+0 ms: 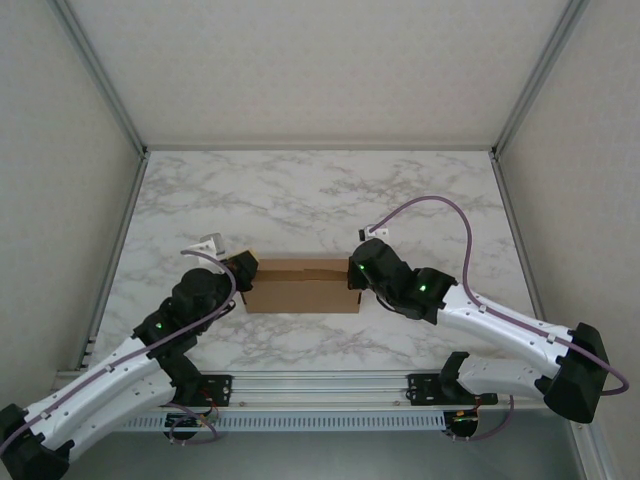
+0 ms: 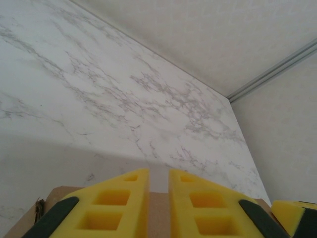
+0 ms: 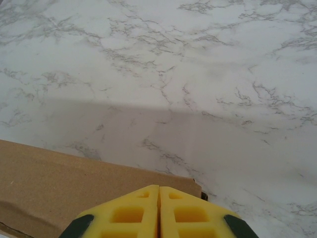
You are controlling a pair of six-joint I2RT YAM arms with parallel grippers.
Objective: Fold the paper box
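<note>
Paper box sits on the marble counter, near its front middle, between the two arms. At its left end the left jaws stand narrow, with a slim gap between their yellow pads and cardboard beneath. Whether they pinch it cannot be told. At the right end the right jaws are pressed together over the box's corner.

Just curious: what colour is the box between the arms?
The box is plain brown, clearest in the top view.
</note>
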